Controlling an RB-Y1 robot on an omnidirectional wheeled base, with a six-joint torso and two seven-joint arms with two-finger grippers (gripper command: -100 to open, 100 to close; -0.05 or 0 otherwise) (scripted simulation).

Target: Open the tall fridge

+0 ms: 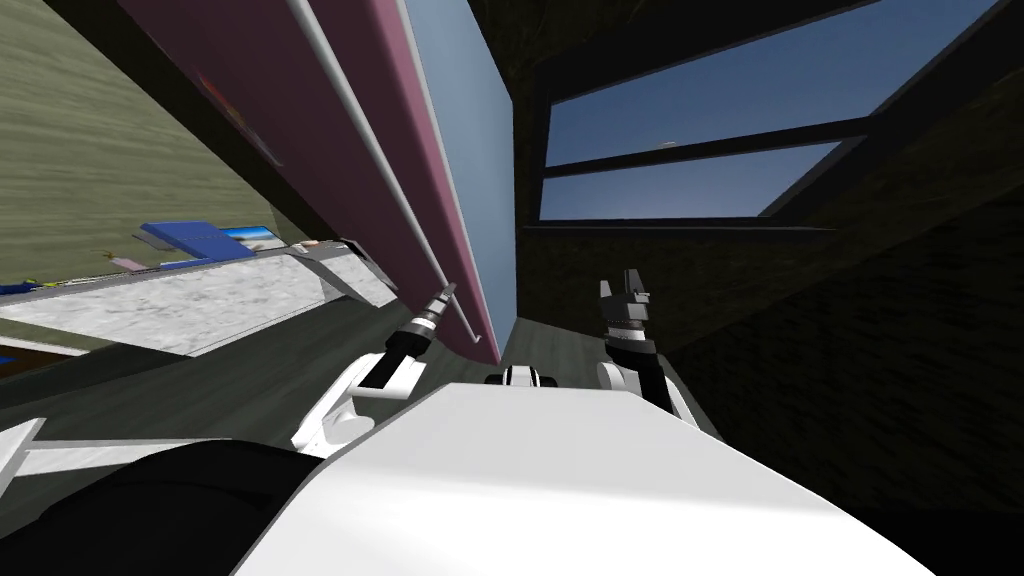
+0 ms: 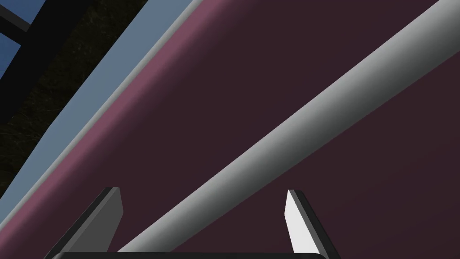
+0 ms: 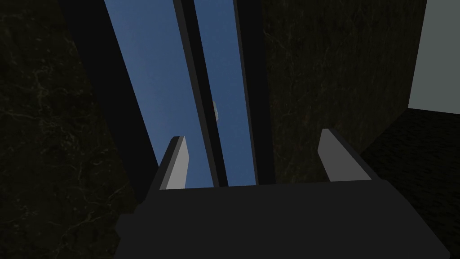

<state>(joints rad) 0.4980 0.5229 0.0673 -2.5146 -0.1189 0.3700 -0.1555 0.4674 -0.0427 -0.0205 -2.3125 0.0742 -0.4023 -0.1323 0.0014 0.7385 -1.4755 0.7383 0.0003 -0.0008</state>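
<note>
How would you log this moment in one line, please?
left end effector: open, straddling grey handle | door: maroon | right end effector: open, clear of door | grasp: not yet closed

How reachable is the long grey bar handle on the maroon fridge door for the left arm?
Likely yes: the open left gripper looks lined up around the grey bar handle; nothing stands between.

right gripper point(image 3: 252, 134) | fingers point(image 3: 177, 166) spread well apart, gripping nothing | both light grey blades rise from the dark body
</note>
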